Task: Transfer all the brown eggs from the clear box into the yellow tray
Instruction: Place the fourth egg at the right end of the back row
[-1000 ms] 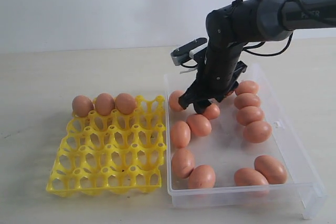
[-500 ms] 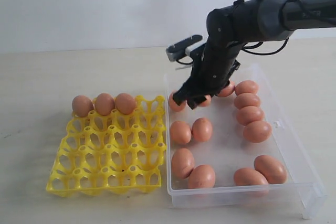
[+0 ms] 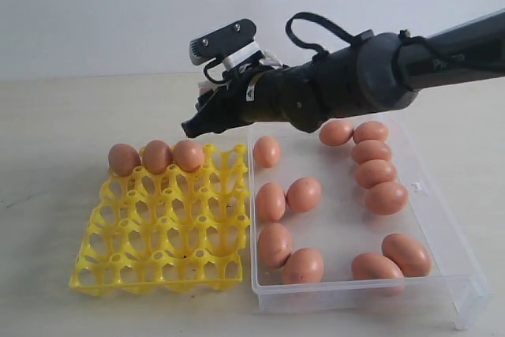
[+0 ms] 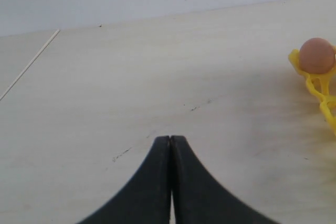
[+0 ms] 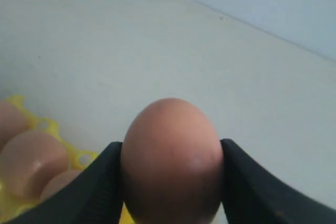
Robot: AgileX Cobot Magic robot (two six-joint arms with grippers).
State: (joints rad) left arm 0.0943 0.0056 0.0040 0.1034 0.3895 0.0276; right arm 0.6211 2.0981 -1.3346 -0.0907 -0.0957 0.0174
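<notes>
My right gripper (image 3: pixel 196 124) reaches across the middle and hangs above the back right corner of the yellow tray (image 3: pixel 162 270). It is shut on a brown egg (image 5: pixel 170 161), held between both fingers (image 5: pixel 102 184); the arm mostly hides that egg in the exterior view. Three brown eggs (image 3: pixel 157 156) sit side by side in the tray's back row. Several brown eggs (image 3: pixel 375 173) lie loose in the clear box (image 3: pixel 465 290). My left gripper (image 4: pixel 170 139) is shut and empty over bare table, with one tray egg (image 4: pixel 316 55) off to its side.
The clear box stands directly right of the tray, their edges nearly touching. Most tray cups (image 3: pixel 166 226) hold nothing. The pale table (image 3: pixel 55 116) stretches left of and behind the tray, up to a white wall.
My right gripper rose out of the clear box with an egg and swung left to above the tray's back right corner. One loose egg in the box shifted slightly.
</notes>
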